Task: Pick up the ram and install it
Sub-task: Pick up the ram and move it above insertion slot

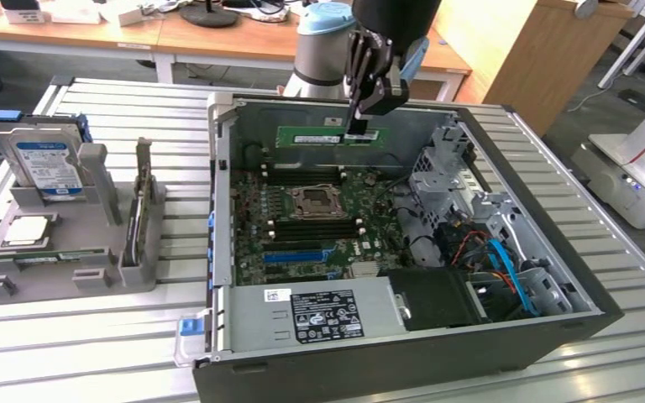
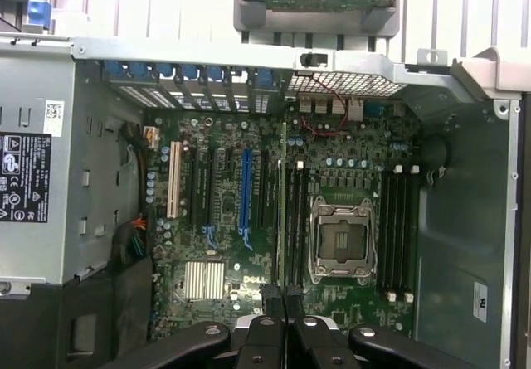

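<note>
While the arm hangs over the open computer case [image 1: 435, 344] in the exterior view, its fingers [image 1: 359, 132] are closed tight on one end of the ram [image 1: 320, 136]. The ram is a long green stick. It lies level in the air over the far part of the case, close to the case's back wall and above the green board [image 1: 258, 243] inside. The case sits in the middle of the slatted worktop [image 1: 76, 353]. Near the worktop's edge on the exterior view's left stands a grey holder [image 1: 98, 277]. A hard drive [image 1: 44, 164] stands up in it and a square silver chip [image 1: 26, 228] lies flat in it. In the wrist view, the fingers [image 2: 284, 303] pinch the ram [image 2: 283, 203], which shows as a thin line seen from its edge. It runs along the long black slots [image 2: 297, 220] beside the square socket [image 2: 340, 240]. I cannot tell if it touches a slot.
</note>
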